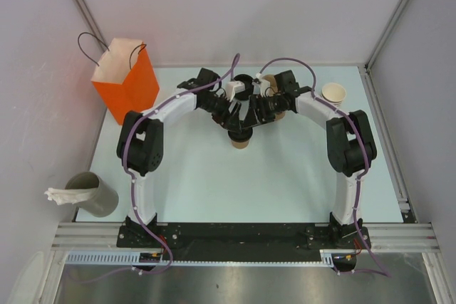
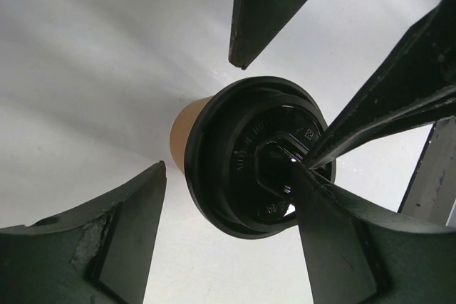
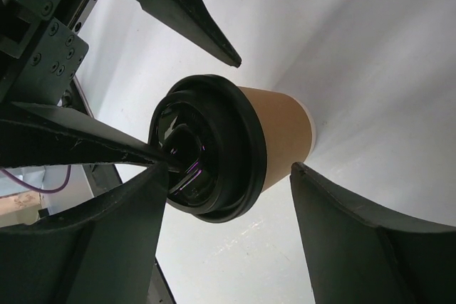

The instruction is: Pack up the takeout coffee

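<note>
Standing upright on the pale bench [image 1: 285, 183] is the small kraft-tan paper cup [image 3: 281, 133], round black plastic lid [image 2: 235, 140] on top; left hand [image 2: 229, 172] and right hand [image 3: 228, 172] hang over it, both spread wide, gripping nothing. Lid looks about seated: press only straight down, avoid tipping or crushing, then clear one hand before carrying it to the orange paper bag [image 1: 128, 80].

Overhead camera, two close wrist cameras.
Both wrist views shared the black-lidded tan paper cup [image 2: 235, 154] from opposite sides.
</note>
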You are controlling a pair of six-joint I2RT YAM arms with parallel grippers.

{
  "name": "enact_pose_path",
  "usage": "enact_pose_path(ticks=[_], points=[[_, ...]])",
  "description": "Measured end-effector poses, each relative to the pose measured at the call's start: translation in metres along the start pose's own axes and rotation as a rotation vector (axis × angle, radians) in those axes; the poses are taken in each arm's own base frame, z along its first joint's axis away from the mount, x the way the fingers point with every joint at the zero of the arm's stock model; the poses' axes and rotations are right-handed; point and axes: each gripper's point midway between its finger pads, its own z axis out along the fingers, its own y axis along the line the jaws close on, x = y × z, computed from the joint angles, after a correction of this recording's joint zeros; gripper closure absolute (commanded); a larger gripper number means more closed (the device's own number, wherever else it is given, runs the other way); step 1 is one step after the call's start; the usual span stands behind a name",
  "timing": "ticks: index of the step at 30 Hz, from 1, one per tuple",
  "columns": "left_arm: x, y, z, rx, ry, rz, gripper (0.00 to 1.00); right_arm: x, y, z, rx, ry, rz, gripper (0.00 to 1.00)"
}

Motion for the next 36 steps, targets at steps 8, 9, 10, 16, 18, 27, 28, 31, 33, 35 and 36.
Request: enact_pose_path(ticks=[8,9,10,16,18,27,28,31,33,35,36], points=[[-0.007,0.011,-0.009,0.003,-0.046,-0.008,0.18,0.000,0.000,0.001,0.003,0.001,0.001,0.26],[-0.008,0.013,-0.010,0.006,-0.056,-0.011,0.18,0.000,0.000,0.001,0.004,0.001,0.003,0.26],[-0.008,0.015,-0.011,0.010,-0.065,-0.012,0.17,0.000,0.000,0.001,0.004,0.001,0.005,0.26],[-0.005,0.012,-0.011,0.061,-0.093,-0.027,0.17,-0.001,0.001,0.002,0.005,-0.005,0.011,0.26],[-0.006,0.009,-0.012,0.072,-0.099,-0.029,0.17,-0.002,0.001,0.002,0.009,-0.008,0.011,0.27],[-0.017,0.003,-0.031,0.108,-0.170,-0.026,0.16,-0.003,-0.002,0.006,0.043,-0.012,0.015,0.30],[-0.019,0.004,-0.033,0.105,-0.179,-0.022,0.16,-0.003,-0.002,0.006,0.048,-0.012,0.015,0.31],[-0.021,0.009,-0.039,0.093,-0.194,-0.020,0.16,-0.003,-0.003,0.008,0.060,-0.010,0.014,0.34],[-0.018,0.013,-0.041,0.086,-0.196,-0.029,0.16,-0.002,-0.003,0.009,0.064,-0.009,0.012,0.36],[-0.015,0.017,-0.042,0.078,-0.195,-0.044,0.16,-0.002,-0.002,0.010,0.068,-0.008,0.008,0.37],[-0.013,0.019,-0.043,0.074,-0.195,-0.051,0.16,-0.002,-0.002,0.011,0.071,-0.007,0.006,0.39]])
